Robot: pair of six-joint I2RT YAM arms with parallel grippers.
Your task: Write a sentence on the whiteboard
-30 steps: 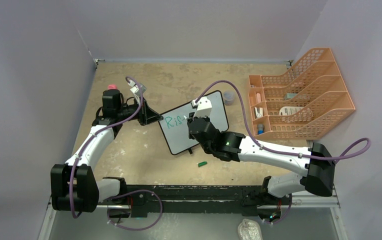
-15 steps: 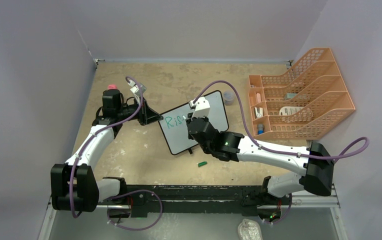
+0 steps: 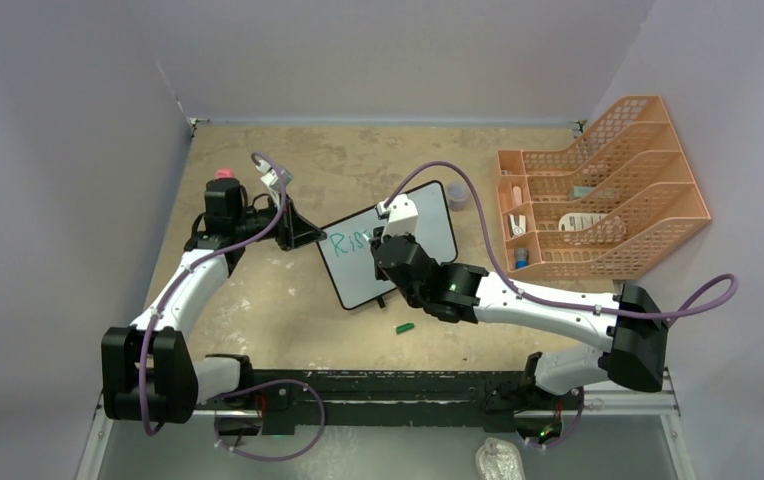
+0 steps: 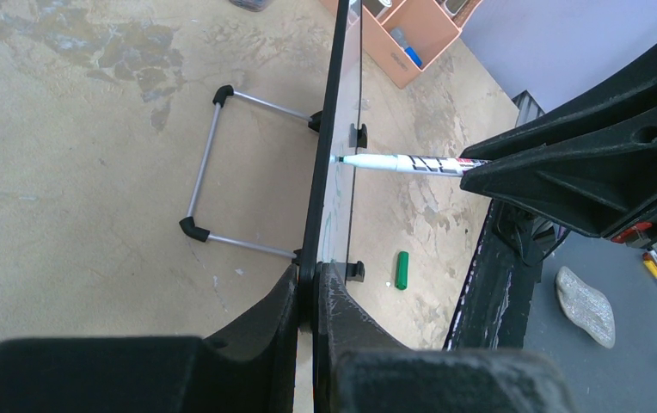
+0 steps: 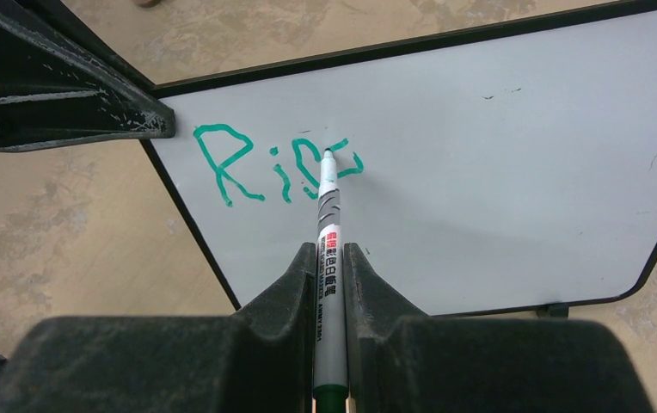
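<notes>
Three green-teal handwritten letters, roughly "Ris", and a partly drawn fourth make up the sentence (image 5: 284, 176) so far, so most of the writing is judged not yet done. The letters sit at the upper left of the small white rectangular whiteboard (image 5: 497, 172) with its thin black frame, which is propped near the middle of the worktop (image 3: 258, 300).

The right hand (image 5: 329, 251) is clamped on a slim white marker (image 5: 326, 194), whose tip touches the board at the last letter. The left hand (image 4: 310, 280) is closed on the black frame at the board's left edge and steadies it.

Possible faults:
- The board may be pushed back or pivoted if the tip is pressed too hard, since it is gripped at one edge only and rests behind on a thin wire stand (image 4: 205, 181).
- The marker may be twisted between the fingers by sideways strokes, and the letters distorted.
- Fresh ink may be smeared if the right hand is dragged across it.

Surroundings: a small green cap (image 3: 404, 327) lies on the worktop just in front of the board. A small round purple item (image 3: 457, 197) lies beside the board's far corner. An orange plastic file organiser (image 3: 598, 200) stands well apart to the right. The unwritten board surface is unobstructed.
</notes>
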